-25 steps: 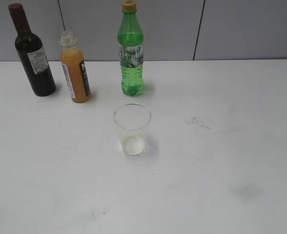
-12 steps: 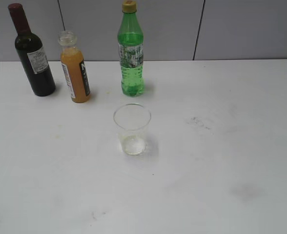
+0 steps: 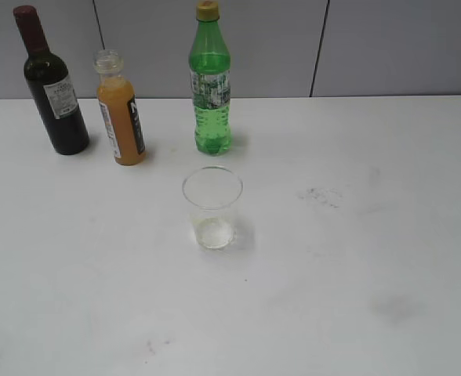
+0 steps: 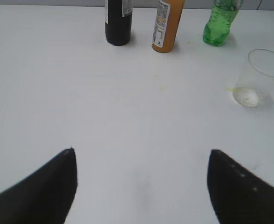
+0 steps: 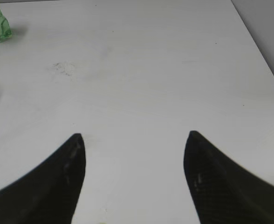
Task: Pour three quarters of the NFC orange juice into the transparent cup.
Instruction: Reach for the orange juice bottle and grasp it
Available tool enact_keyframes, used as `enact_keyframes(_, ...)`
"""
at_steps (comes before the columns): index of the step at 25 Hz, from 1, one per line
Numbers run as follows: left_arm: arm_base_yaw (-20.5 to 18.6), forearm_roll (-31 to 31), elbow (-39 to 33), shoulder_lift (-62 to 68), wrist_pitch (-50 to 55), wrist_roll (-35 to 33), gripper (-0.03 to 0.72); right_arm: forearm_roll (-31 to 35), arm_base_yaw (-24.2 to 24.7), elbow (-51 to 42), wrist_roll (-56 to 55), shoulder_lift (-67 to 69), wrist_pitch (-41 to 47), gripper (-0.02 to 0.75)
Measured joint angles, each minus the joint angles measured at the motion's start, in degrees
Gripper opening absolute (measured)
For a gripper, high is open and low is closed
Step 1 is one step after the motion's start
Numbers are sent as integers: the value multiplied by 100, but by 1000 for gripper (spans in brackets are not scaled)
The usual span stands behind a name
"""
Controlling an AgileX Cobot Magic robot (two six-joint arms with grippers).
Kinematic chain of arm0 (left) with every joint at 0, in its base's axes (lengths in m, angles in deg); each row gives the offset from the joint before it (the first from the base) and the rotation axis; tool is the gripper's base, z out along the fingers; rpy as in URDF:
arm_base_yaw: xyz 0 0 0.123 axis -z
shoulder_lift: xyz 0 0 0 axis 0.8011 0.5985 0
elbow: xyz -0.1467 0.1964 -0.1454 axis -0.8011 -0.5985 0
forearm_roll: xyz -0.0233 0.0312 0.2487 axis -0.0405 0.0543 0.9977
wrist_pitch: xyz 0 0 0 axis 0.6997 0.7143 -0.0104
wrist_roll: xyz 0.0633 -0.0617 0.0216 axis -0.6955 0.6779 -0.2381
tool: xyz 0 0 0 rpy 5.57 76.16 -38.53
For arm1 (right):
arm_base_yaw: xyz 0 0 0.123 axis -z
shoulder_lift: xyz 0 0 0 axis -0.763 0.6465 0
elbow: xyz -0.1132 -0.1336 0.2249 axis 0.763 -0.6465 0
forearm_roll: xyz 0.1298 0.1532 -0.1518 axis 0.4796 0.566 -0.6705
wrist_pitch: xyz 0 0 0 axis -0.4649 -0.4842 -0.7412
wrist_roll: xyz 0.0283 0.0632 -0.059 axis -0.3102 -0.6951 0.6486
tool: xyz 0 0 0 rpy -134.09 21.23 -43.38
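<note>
The NFC orange juice (image 3: 121, 117) stands uncapped and upright at the back left of the white table, full of orange liquid; it also shows in the left wrist view (image 4: 167, 25). The transparent cup (image 3: 212, 207) stands empty in the middle of the table, in front of the bottles; it shows at the right of the left wrist view (image 4: 260, 79). My left gripper (image 4: 140, 151) is open and empty, well in front of the bottles. My right gripper (image 5: 134, 136) is open and empty over bare table. Neither gripper shows in the exterior view.
A dark wine bottle (image 3: 52, 86) stands left of the juice and a taller green bottle (image 3: 211, 82) stands to its right, behind the cup. The table's right edge (image 5: 263, 51) shows in the right wrist view. A grey wall runs behind the table.
</note>
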Motion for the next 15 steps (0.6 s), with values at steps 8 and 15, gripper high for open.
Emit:
enact_keyframes(8, 0, -38, 18, 215, -173, 0, 664, 0, 0, 0, 0, 0, 0, 510)
enact_keyframes(15, 0, -38, 18, 794, -179, 0, 648, 0, 0, 0, 0, 0, 0, 510)
